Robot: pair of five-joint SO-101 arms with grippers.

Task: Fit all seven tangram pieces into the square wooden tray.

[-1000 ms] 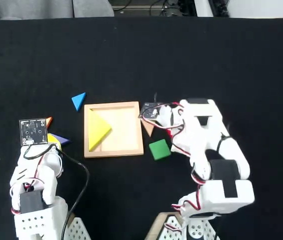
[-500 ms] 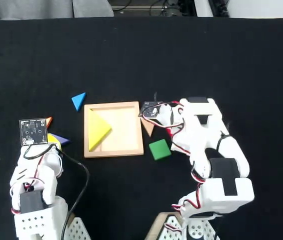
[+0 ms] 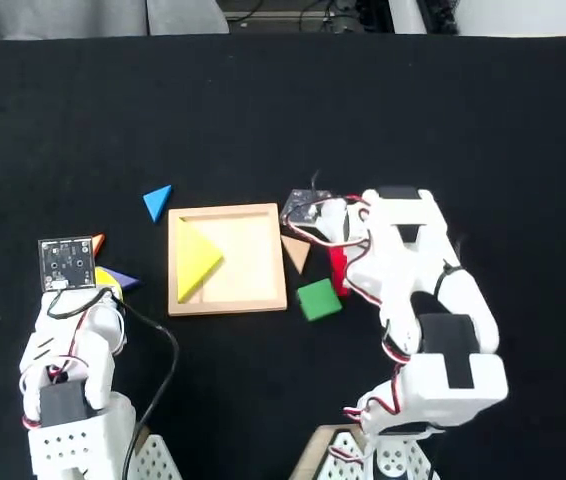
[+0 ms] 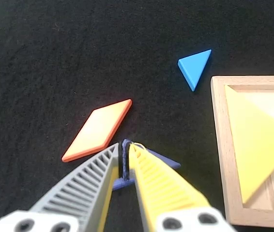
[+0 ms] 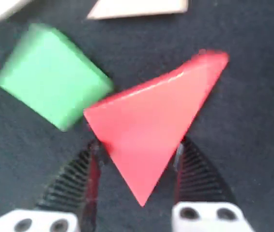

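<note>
The square wooden tray (image 3: 263, 300) holds one yellow triangle (image 3: 198, 258), also seen beside the tray wall (image 4: 218, 145) as the yellow triangle (image 4: 253, 145). My right gripper (image 5: 134, 145) is shut on a red triangle (image 5: 151, 121), next to the green square (image 5: 50, 92); from above, the right gripper (image 3: 339, 262) holds the red triangle (image 3: 340, 278) right of the tray. A tan triangle (image 3: 295, 252) and the green square (image 3: 319, 299) lie by it. My left gripper (image 4: 126, 145) is shut, its tips over a dark blue triangle (image 4: 168, 164), beside an orange parallelogram (image 4: 98, 128) and a light blue triangle (image 4: 194, 67).
A black cloth covers the table. The left gripper (image 3: 111, 280) sits left of the tray, with the light blue triangle (image 3: 158, 201) off the tray's far left corner. Most of the tray floor (image 3: 248, 255) is bare wood. Open cloth stretches behind the tray.
My right wrist has shifted slightly right and away, uncovering the whole tan triangle and bringing the red triangle into sight. The left arm has not moved.
</note>
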